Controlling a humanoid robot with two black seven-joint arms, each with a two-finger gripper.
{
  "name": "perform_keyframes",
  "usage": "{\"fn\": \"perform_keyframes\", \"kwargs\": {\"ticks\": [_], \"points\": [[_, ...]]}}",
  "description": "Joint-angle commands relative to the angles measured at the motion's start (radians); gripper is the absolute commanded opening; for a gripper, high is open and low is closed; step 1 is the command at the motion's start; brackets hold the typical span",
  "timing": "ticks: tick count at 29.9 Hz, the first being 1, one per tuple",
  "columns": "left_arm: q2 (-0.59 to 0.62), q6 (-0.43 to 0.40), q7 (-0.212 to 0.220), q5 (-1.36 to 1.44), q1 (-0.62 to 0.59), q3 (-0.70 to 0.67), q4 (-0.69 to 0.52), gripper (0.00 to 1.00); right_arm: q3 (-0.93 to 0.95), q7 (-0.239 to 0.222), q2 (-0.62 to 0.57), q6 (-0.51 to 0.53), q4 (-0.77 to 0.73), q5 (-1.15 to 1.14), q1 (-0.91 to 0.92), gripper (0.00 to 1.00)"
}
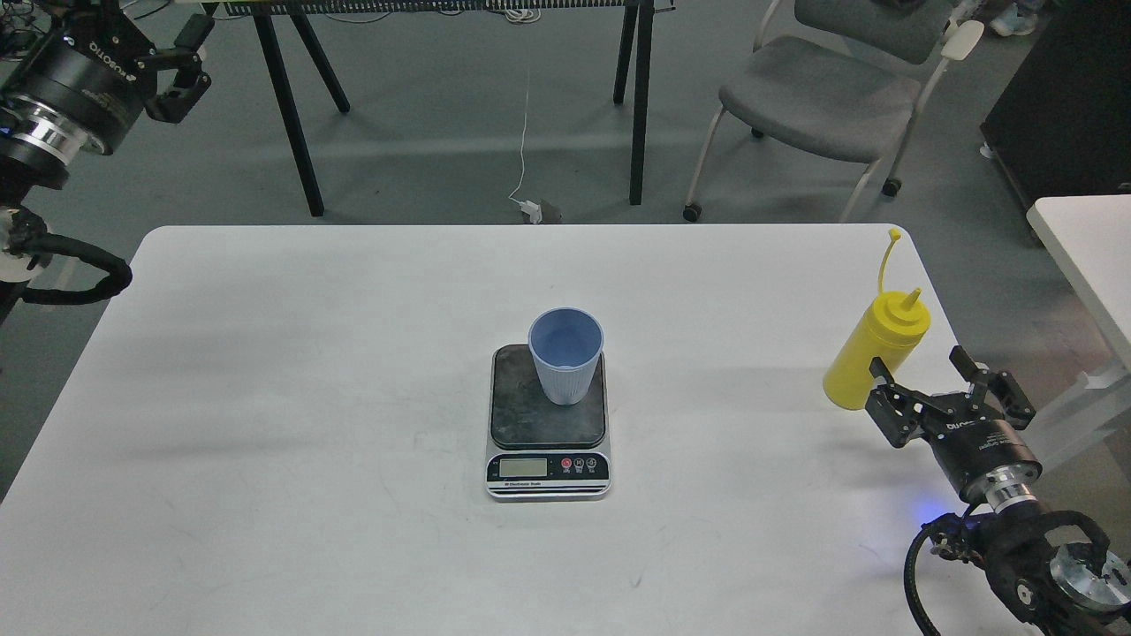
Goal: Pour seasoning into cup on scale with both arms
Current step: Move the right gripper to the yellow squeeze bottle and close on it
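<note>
The light-blue ribbed cup [565,358] stands upright on the dark plate of the scale [548,446] at the table's middle. The yellow seasoning bottle [875,353] stands upright near the table's right edge, its cap strap sticking up. My right gripper [919,365] is open and empty, just to the right of the bottle's base, with one finger in front of it; I cannot tell whether it touches. My left gripper [181,57] is open and empty, high at the far left beyond the table.
The white table [353,353] holds only the scale, cup and bottle. Behind it are black table legs [638,97] and a grey chair [822,97]. Another white table's corner [1082,238] lies at the right.
</note>
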Motion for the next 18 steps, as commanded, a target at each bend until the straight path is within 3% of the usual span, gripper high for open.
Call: {"fn": "perform_keyframes", "kwargs": {"ticks": [1, 16, 18], "points": [[0.000, 0.000, 0.000, 0.003, 0.000, 0.001, -0.002, 0.98, -0.002, 0.005, 0.001, 0.000, -0.015, -0.019, 0.020, 0.99], [0.043, 0.000, 0.000, 0.008, 0.000, 0.007, -0.031, 0.98, -0.021, 0.014, 0.122, 0.000, -0.168, -0.110, 0.177, 0.99], [0.049, 0.000, 0.000, 0.008, 0.000, 0.009, -0.035, 0.98, -0.021, 0.034, 0.127, 0.000, -0.183, -0.113, 0.183, 0.99]]}}
